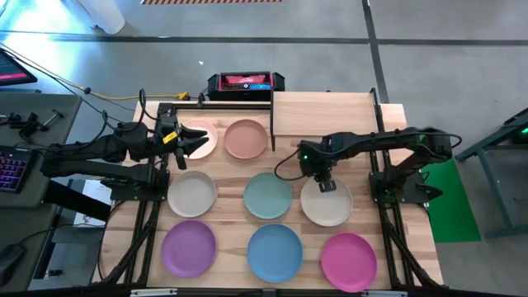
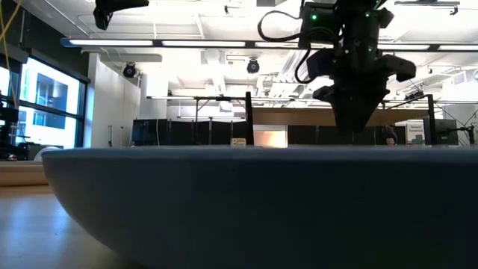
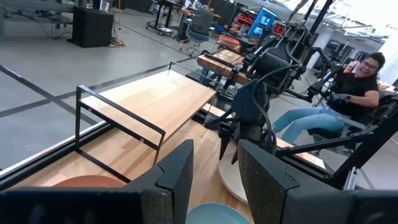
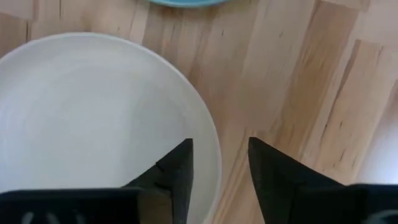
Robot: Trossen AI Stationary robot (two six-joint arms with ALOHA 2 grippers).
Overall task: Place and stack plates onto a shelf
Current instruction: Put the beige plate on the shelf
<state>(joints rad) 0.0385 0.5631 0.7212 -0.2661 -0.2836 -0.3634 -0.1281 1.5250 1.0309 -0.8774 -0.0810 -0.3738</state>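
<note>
Eight plates lie flat on the wooden table in the high view: pale pink (image 1: 204, 132), terracotta (image 1: 246, 139), cream (image 1: 191, 195), teal-green (image 1: 268, 196), a second cream one (image 1: 326, 205), purple (image 1: 188, 247), blue (image 1: 275, 252) and magenta (image 1: 348, 261). The shelf (image 1: 322, 111) stands at the far edge with nothing on it. My right gripper (image 1: 327, 186) (image 4: 221, 146) points down, open, over the second cream plate (image 4: 93, 118). One finger is above the plate's inside and one beyond its rim. My left gripper (image 1: 194, 140) (image 3: 214, 177) is open, raised over the pale pink plate. My right gripper stands open astride the cream plate's far rim (image 4: 211, 158), coming from above with its fingers pointing down. One finger (image 4: 177, 165) is over the inside, the other over the bare table. Neither finger touches the plate. The plate lies flat on the table.
The teal-green plate (image 4: 186, 2) lies close beside the cream one. The blue plate (image 2: 246, 202) fills the low view's foreground. A black box (image 1: 245, 82) sits past the far edge, left of the shelf. A seated person (image 3: 348, 93) shows beyond the table's right side.
</note>
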